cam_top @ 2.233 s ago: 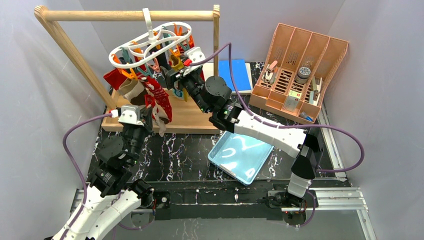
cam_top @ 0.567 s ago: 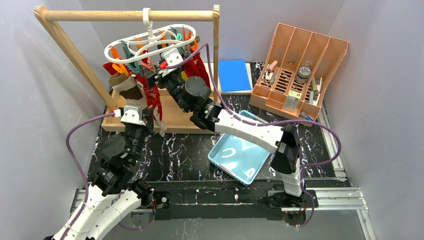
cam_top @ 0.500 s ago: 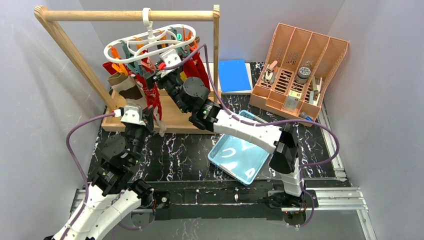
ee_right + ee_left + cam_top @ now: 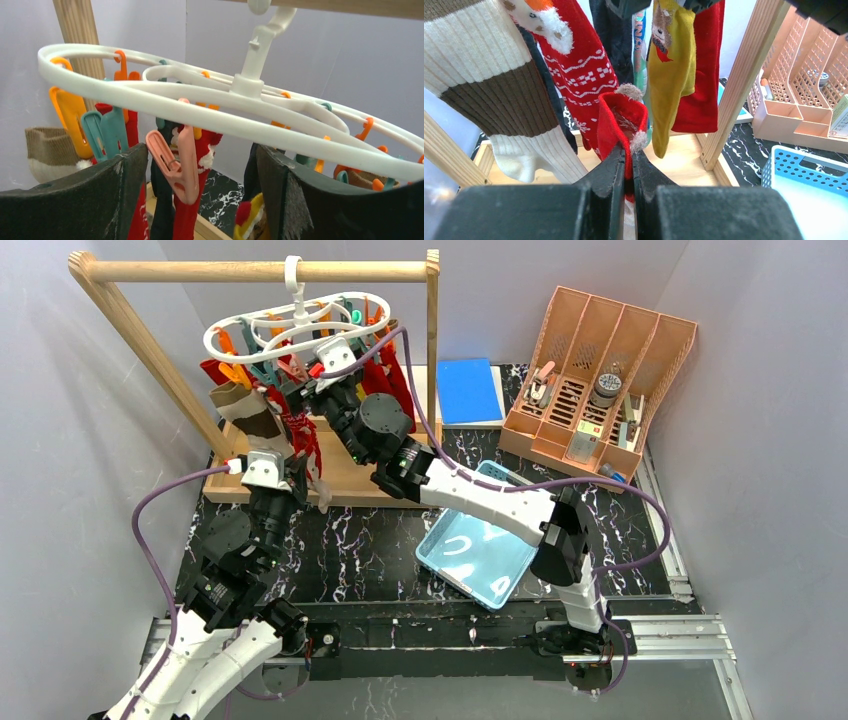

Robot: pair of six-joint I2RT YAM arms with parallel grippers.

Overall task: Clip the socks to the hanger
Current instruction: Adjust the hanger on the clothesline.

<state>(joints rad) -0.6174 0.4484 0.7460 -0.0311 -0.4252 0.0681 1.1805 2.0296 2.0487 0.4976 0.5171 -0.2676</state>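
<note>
The white ring hanger (image 4: 290, 325) hangs by its hook from the wooden rail, with orange and teal clips around it. Several socks hang from it: a brown-and-cream striped one (image 4: 489, 75), a red patterned one (image 4: 581, 70), a mustard one (image 4: 674, 65) and a plain red one (image 4: 704, 75). My left gripper (image 4: 629, 155) is shut on the cuff of a loose red sock (image 4: 621, 112) with fluffy pom-poms, held up below the hanging socks (image 4: 305, 480). My right gripper (image 4: 200, 155) is open just under the ring (image 4: 200, 112), and a pink clip (image 4: 182, 167) hangs between its fingers, untouched.
The wooden rail frame (image 4: 250, 270) stands on a wooden base (image 4: 370, 475) at the back left. A light blue tray (image 4: 478, 550) lies mid-table under the right arm. A blue book (image 4: 468, 390) and a peach desk organizer (image 4: 600, 380) sit at the back right.
My right arm has swung left and its gripper has moved under the ring's left half. The hanger has tipped back level. The left arm holds still with its sock.
</note>
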